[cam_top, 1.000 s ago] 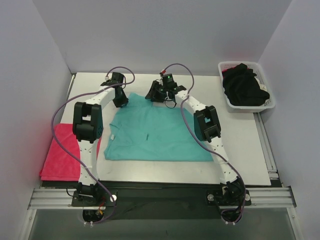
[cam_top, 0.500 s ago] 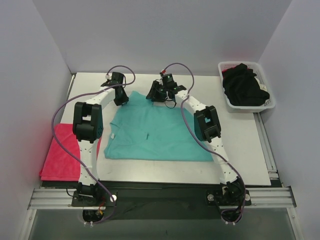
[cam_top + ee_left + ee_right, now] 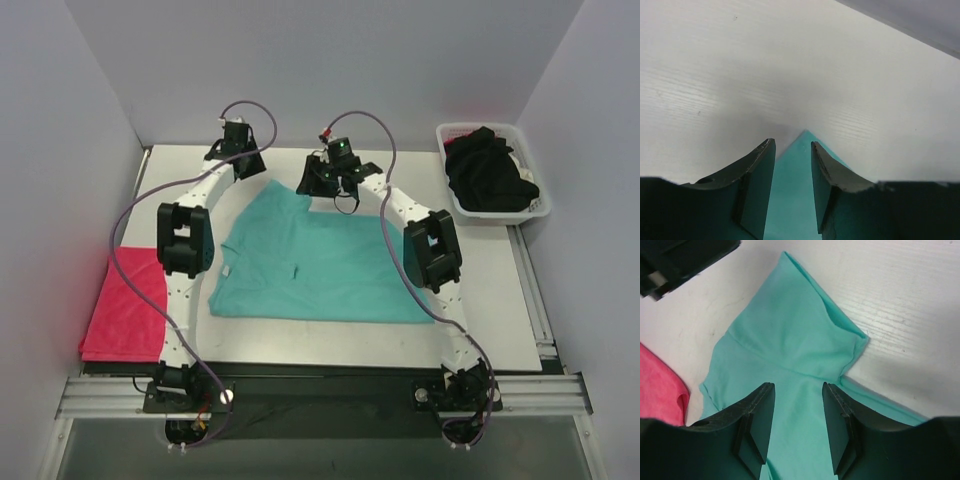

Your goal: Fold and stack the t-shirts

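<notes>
A teal-green t-shirt [image 3: 310,262] lies spread flat mid-table. My left gripper [image 3: 247,166] hovers at its far left corner, open; in the left wrist view [image 3: 792,150] the pointed teal corner [image 3: 796,175] shows between the jaws, lying on the table. My right gripper [image 3: 314,183] is open over the shirt's far edge; in the right wrist view [image 3: 799,412] it is above the cloth near a folded-in sleeve [image 3: 795,330]. A folded pinkish-red shirt [image 3: 122,312] lies at the left edge and also shows in the right wrist view [image 3: 657,390]. Black shirts [image 3: 488,172] are piled in the basket.
A white slotted basket [image 3: 540,205] stands at the back right. Grey walls close in the table on the left, back and right. Bare white tabletop [image 3: 490,280] lies right of the teal shirt. The left gripper's body [image 3: 680,257] shows at the top left of the right wrist view.
My left gripper has moved back toward the far wall, to the shirt's corner tip. Both elbows have shifted right. The teal shirt lies as before.
</notes>
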`<move>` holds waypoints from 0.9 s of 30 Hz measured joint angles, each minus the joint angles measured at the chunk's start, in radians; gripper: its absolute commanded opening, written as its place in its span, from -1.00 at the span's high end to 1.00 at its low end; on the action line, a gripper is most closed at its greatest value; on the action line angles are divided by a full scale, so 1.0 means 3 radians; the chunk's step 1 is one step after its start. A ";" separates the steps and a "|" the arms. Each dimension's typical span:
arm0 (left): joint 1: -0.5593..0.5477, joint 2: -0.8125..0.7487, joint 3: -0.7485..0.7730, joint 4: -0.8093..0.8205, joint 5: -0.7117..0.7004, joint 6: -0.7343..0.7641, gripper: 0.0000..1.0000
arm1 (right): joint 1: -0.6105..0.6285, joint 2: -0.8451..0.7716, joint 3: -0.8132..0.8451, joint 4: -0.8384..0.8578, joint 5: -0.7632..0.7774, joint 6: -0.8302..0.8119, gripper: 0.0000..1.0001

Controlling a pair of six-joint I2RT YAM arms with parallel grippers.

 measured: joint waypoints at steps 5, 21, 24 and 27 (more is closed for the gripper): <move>-0.0034 0.0305 0.0342 -0.0080 0.0094 0.0149 0.09 | 0.0066 -0.0374 -0.0259 -0.0104 0.0136 -0.0122 0.15; -0.0196 0.0702 0.0853 -0.0477 0.0058 0.0331 0.07 | 0.0135 -0.0863 -0.1256 -0.0271 0.0430 -0.0201 0.31; -0.0211 0.0824 0.1061 -0.0605 -0.0038 0.0337 0.08 | 0.0135 -0.0877 -0.1305 -0.0273 0.0441 -0.0184 0.33; -0.0229 0.0877 0.1184 -0.0721 -0.0140 0.0348 0.08 | 0.0126 -0.0935 -0.1373 -0.0275 0.0456 -0.0165 0.35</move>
